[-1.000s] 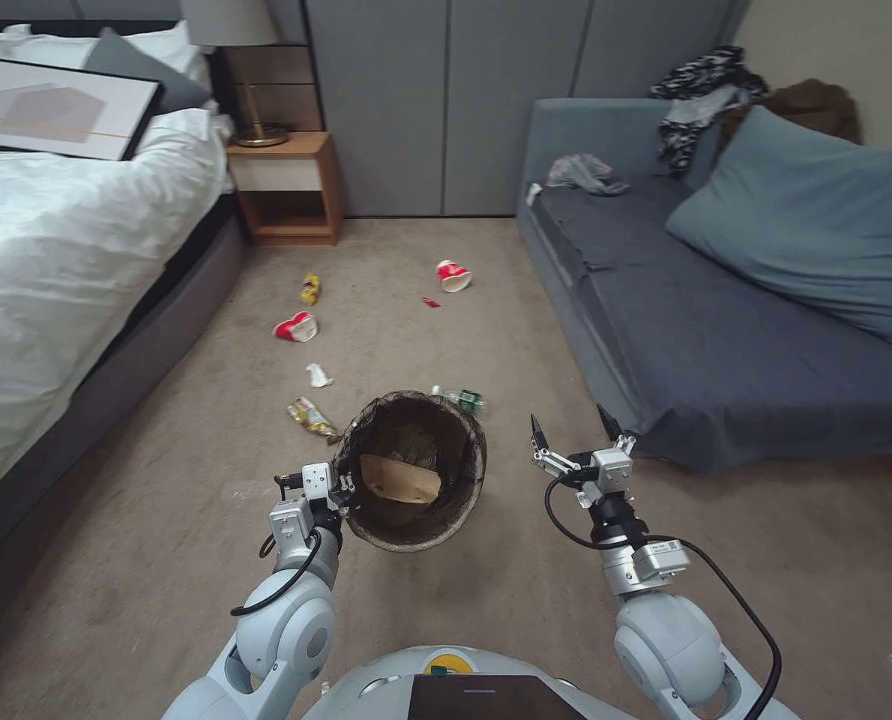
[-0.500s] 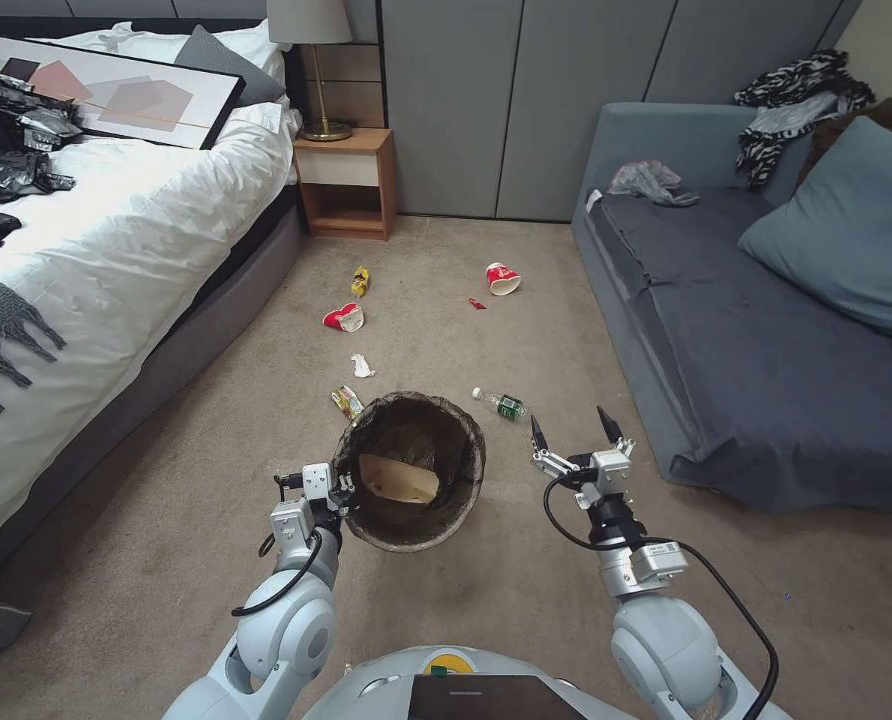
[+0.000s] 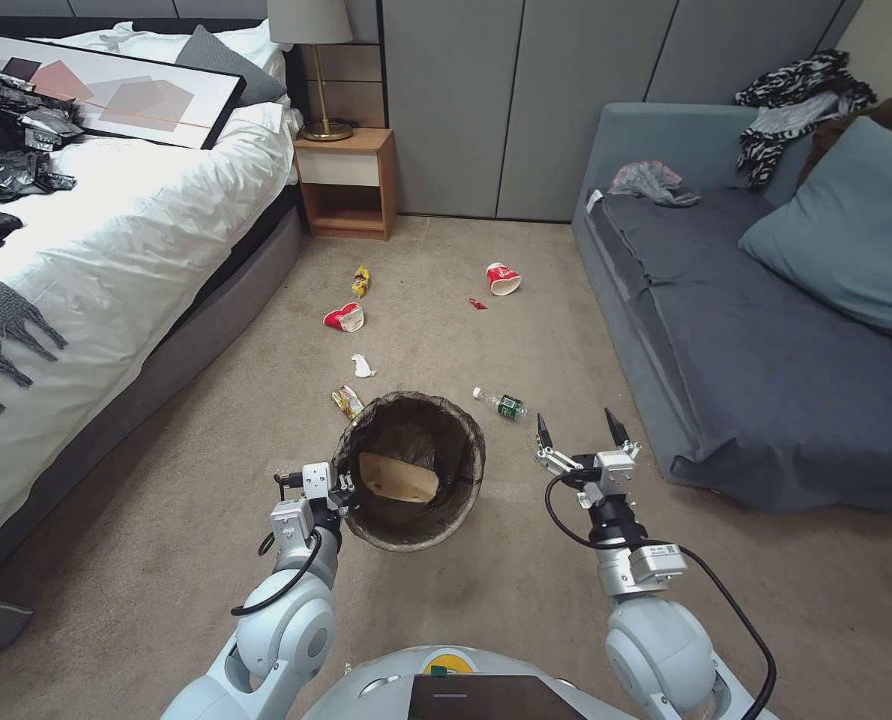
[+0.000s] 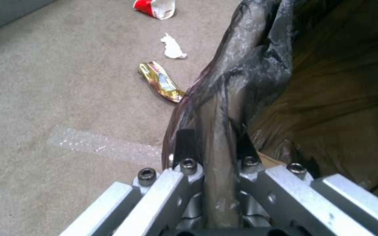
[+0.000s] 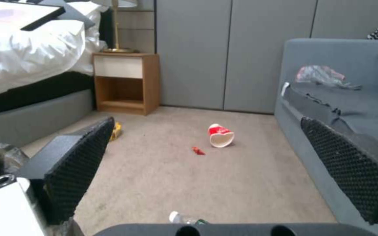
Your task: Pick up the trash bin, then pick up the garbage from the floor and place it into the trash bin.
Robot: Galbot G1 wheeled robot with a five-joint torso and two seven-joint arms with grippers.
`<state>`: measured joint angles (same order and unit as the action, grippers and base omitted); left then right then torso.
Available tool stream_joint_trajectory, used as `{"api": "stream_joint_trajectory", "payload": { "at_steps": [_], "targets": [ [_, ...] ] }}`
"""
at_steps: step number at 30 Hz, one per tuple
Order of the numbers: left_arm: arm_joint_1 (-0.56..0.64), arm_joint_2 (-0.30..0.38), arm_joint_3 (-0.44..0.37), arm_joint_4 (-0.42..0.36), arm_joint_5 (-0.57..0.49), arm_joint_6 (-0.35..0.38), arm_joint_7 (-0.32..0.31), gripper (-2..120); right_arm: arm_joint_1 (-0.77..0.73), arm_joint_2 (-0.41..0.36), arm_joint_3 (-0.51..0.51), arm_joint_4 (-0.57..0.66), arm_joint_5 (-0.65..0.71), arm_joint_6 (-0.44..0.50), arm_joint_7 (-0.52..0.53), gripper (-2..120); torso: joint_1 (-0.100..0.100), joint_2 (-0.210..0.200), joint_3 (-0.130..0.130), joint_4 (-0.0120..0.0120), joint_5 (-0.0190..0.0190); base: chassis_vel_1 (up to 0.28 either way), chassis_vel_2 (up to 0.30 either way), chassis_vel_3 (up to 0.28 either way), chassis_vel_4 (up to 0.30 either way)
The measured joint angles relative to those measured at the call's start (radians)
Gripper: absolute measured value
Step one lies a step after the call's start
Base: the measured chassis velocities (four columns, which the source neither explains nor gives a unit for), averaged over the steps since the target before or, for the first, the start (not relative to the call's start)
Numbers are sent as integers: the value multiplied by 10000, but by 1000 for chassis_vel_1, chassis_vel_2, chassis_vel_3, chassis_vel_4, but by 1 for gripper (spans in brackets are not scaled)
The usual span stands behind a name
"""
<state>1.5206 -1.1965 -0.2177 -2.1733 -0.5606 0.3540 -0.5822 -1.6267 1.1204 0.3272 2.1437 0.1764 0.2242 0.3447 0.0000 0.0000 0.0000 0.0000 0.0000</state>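
The trash bin, lined with a dark brown bag, hangs above the carpet with a tan paper bag inside. My left gripper is shut on its rim. My right gripper is open and empty, right of the bin. Garbage lies on the floor: a green-labelled bottle just ahead of the right gripper, a gold wrapper, a white tissue, a crushed red cup, an upright-lying red cup, a yellow wrapper and a red scrap.
A bed with a white duvet runs along the left, holding a framed picture and shiny bags. A grey sofa with a blue cushion borders the right. A wooden nightstand with a lamp stands against the grey wall panels. Carpet lies between.
The whole view swung left between one second and half a second ago, so the camera turned. Since then my right gripper has shifted slightly right and forward; the bin stays held.
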Motion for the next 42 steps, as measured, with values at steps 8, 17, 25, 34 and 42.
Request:
{"api": "stream_joint_trajectory", "payload": {
  "at_steps": [8, 17, 25, 34, 42],
  "targets": [
    [20, -16, 26, 4, 51, -3, 14, 0, -40, 23, 18, -23, -35, 14, 14, 100, 0, 0, -1, -1, -1, -10, 8, 14, -16],
    [63, -24, 10, -24, 83, -20, 26, 0, 0, 17, 4, -18, -36, 12, 17, 100, -1, 0, 1, -1, -1, -132, 152, 141, -150],
    [52, -25, 2, -28, 90, -32, 39, 0, -8, 28, -3, -4, -39, 4, 16, 100, 0, 0, 1, -2, -3, -258, 253, 260, -261],
    [43, -50, 7, -19, 100, -38, 49, 0, -13, 34, -17, -9, -84, 4, 16, 100, 0, 0, 0, -3, -2, -333, 340, 341, -335],
    [31, -54, -10, -15, 109, -47, 52, 0, 80, 81, -53, -66, -144, -8, 42, 100, 4, -1, 3, 2, 6, -288, 279, 268, -256]
  ]
}}
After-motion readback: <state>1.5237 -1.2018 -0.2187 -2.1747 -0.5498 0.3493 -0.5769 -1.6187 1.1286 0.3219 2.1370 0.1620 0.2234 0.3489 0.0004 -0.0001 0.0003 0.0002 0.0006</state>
